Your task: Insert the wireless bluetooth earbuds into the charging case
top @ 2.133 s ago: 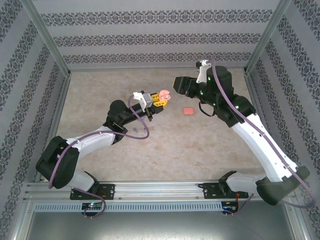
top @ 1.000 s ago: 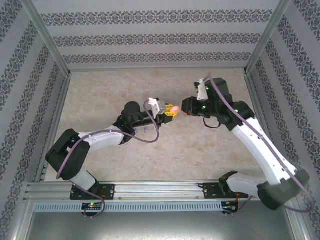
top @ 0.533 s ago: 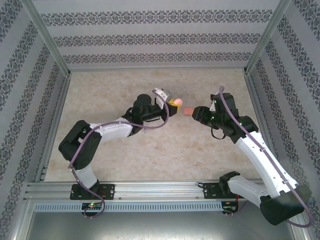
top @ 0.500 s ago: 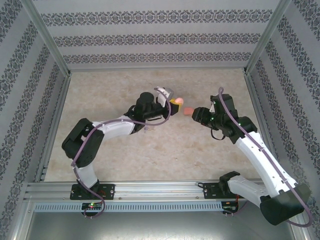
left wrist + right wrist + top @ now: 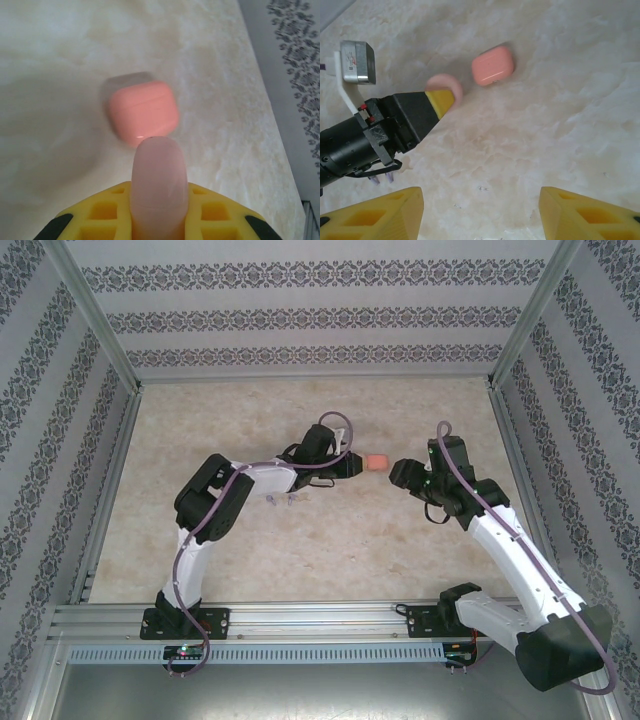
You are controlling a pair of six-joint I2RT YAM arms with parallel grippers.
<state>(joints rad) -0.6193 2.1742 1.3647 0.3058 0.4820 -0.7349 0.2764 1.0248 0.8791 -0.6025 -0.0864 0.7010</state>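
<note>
Marble-look beige tabletop [image 5: 300,550] sat boxed in by patterned wallpaper walls [image 5: 300,320] and metal frame posts. Left gripper [image 5: 348,462] was clamped on a pale pink case [image 5: 159,170], its tip right by the salmon case [image 5: 142,112] lying flat on the table; couldn't tell if they touched. Right gripper [image 5: 480,210] was spread wide, holding nothing. Two tiny purple earbuds [image 5: 284,500] lay beside the left forearm.

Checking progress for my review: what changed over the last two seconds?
The left gripper, shut on the pink case, swung right, up to the orange case. The right gripper drew back toward its base. The orange case stayed put.
</note>
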